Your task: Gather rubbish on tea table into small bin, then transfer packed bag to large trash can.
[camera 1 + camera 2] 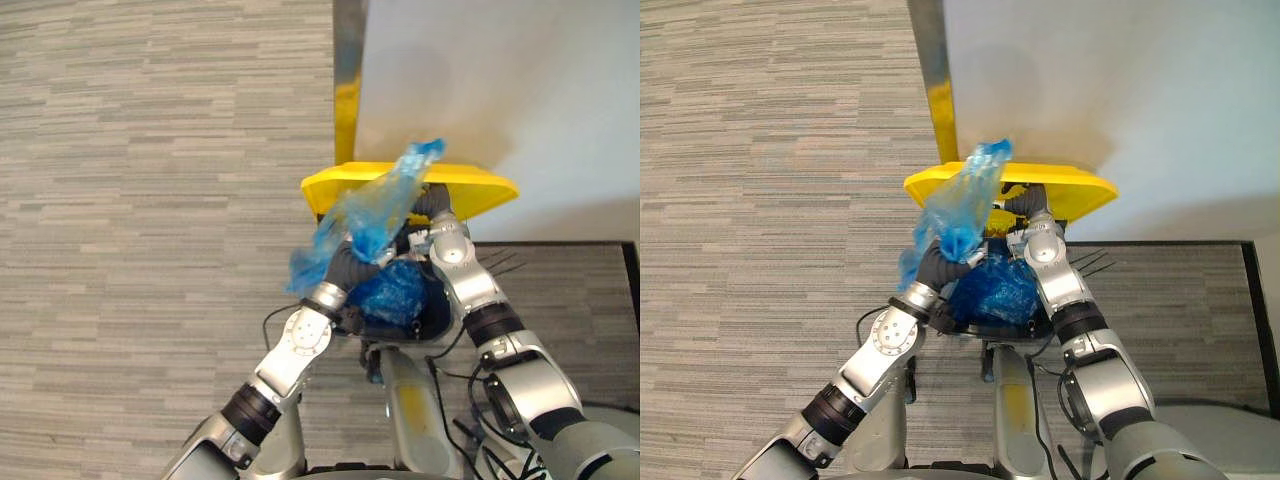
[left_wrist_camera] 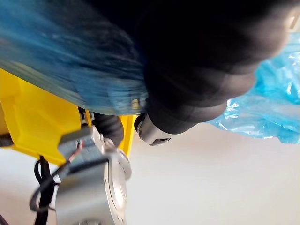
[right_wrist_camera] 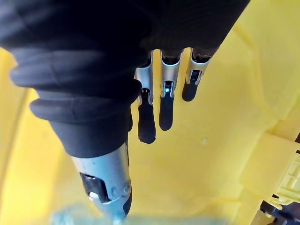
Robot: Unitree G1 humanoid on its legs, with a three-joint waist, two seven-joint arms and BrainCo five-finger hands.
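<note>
A crumpled blue plastic bag (image 1: 380, 210) hangs in the air over the large trash can, its top reaching up past the raised yellow lid (image 1: 470, 185). My left hand (image 1: 350, 268) is shut on the bag's lower part, just above the can's open mouth. Inside the dark can sits a blue liner (image 1: 395, 290). My right hand (image 1: 1030, 205) is open, its straight fingers (image 3: 161, 108) pressed flat against the lid's yellow underside (image 3: 211, 154) and holding it up. The left wrist view has the bag (image 2: 267, 108) and the lid (image 2: 37, 122) close by.
A white wall panel (image 1: 500, 80) stands right behind the can, with a metal post (image 1: 347, 90) bearing a yellow band at its left edge. Grey striped carpet (image 1: 150, 200) spreads to the left. A darker floor section (image 1: 570, 270) lies to the right.
</note>
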